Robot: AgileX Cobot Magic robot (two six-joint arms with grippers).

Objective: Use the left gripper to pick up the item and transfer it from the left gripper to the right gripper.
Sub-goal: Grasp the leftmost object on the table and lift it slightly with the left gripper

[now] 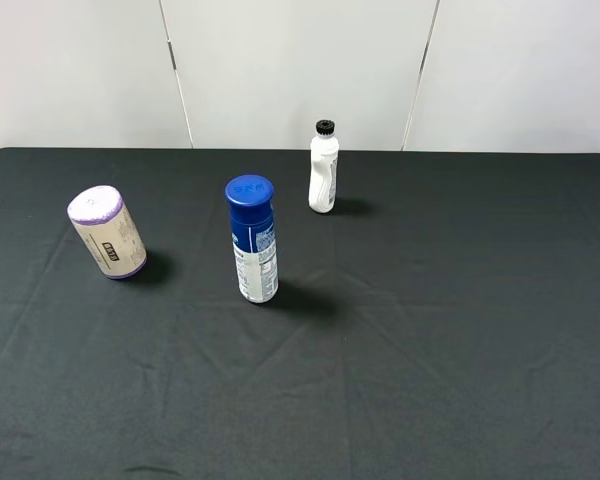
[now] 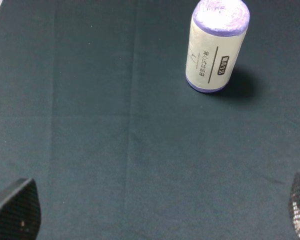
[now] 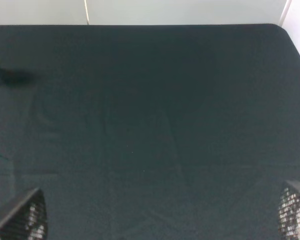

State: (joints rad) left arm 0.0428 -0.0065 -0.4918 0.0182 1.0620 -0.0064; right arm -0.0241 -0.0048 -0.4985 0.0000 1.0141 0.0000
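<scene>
Beige roll (image 1: 108, 232) w/ purple ends

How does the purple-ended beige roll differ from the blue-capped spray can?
The short fat beige roll with purple ends is shorter and wider than the tall slim white spray can with a blue cap. The roll's top is pale purple; the can's is deep blue. The roll stands far to the left, the can closer to the middle. Both stand on end on the black tablecloth, apart.
</scene>
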